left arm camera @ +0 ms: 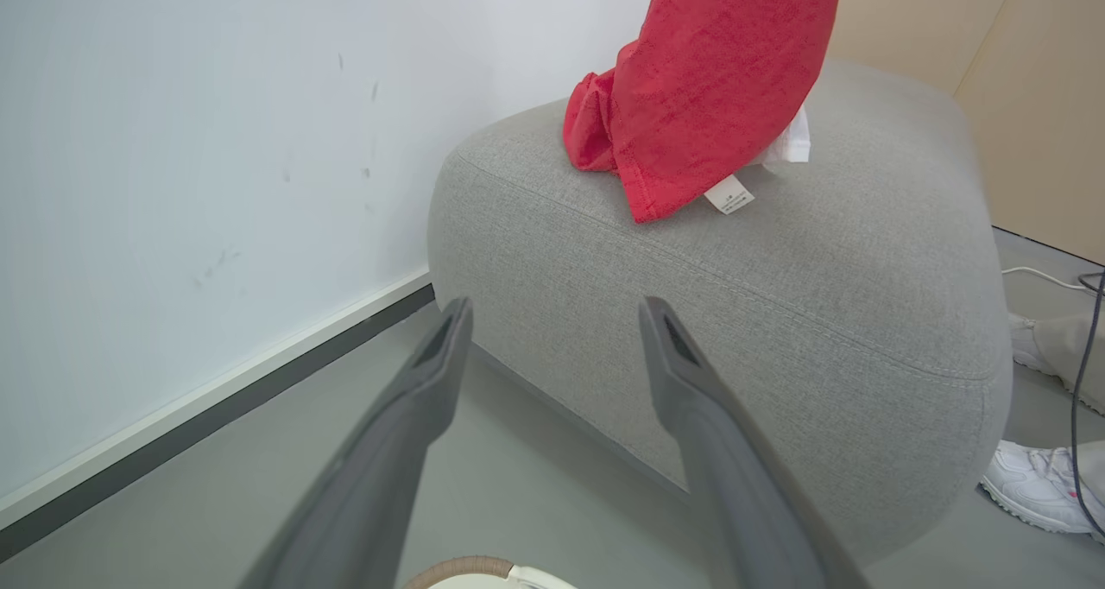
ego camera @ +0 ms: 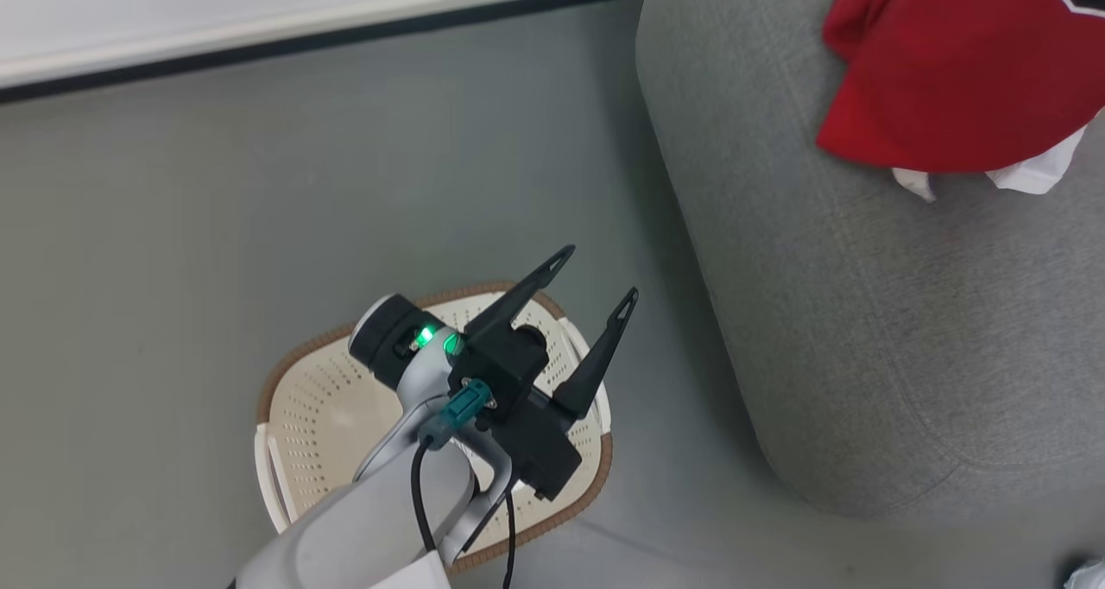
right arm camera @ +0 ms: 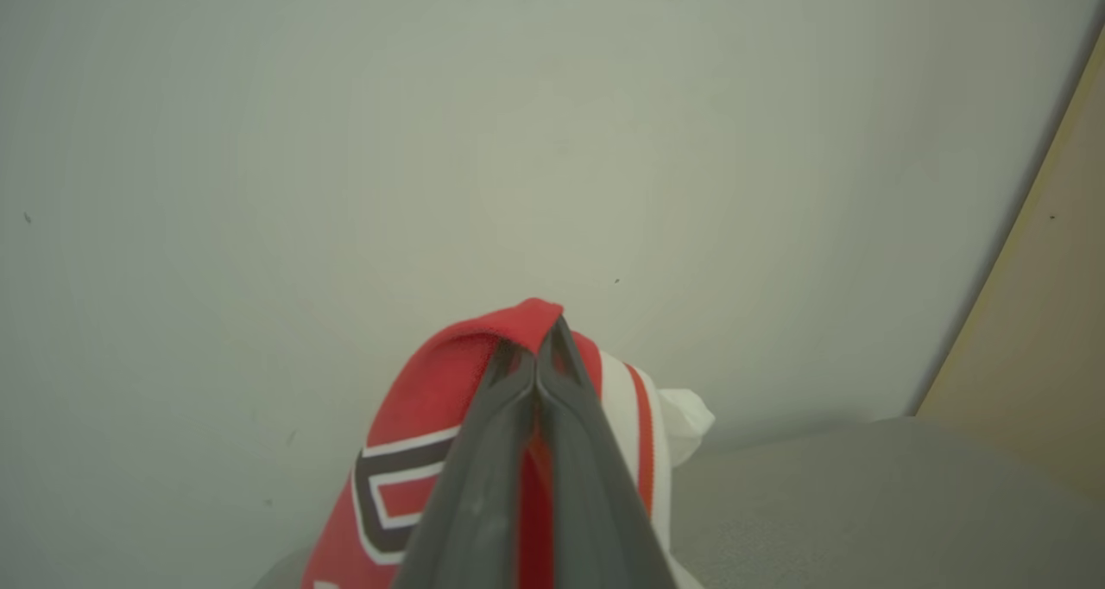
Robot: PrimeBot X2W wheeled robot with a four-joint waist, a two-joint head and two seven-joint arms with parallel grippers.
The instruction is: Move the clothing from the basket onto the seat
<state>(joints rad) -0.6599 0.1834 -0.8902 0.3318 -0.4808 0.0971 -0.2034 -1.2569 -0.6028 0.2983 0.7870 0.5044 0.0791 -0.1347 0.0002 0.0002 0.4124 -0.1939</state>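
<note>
left of the seat point(ego camera: 863, 313), on the grey floor point(ego camera: 259, 226), stands the basket point(ego camera: 285, 373), near the seat's rounded side but apart from it. my left tool point(ego camera: 602, 272) hangs above the basket, released, its two dark fingers spread wide with nothing between them and their tips aimed toward the seat. in my left wrist view that tool point(left arm camera: 557, 308) frames the seat's point(left arm camera: 777, 269) near side and its seam, with a bit of the basket's point(left arm camera: 457, 565) brown rim at the bottom edge. on the seat's top is the clothing point(ego camera: 958, 71), a red jersey with white trim. it rises from the seat top point(left arm camera: 708, 79), its lower hem and white label point(left arm camera: 729, 196) lying on the grey fabric. my right tool point(right arm camera: 539, 347) is clenched on a fold at the top of the clothing point(right arm camera: 432, 399), above the seat point(right arm camera: 863, 503). right of the seat, on the floor, are a person's white shoes point(left arm camera: 1036, 485).
</note>
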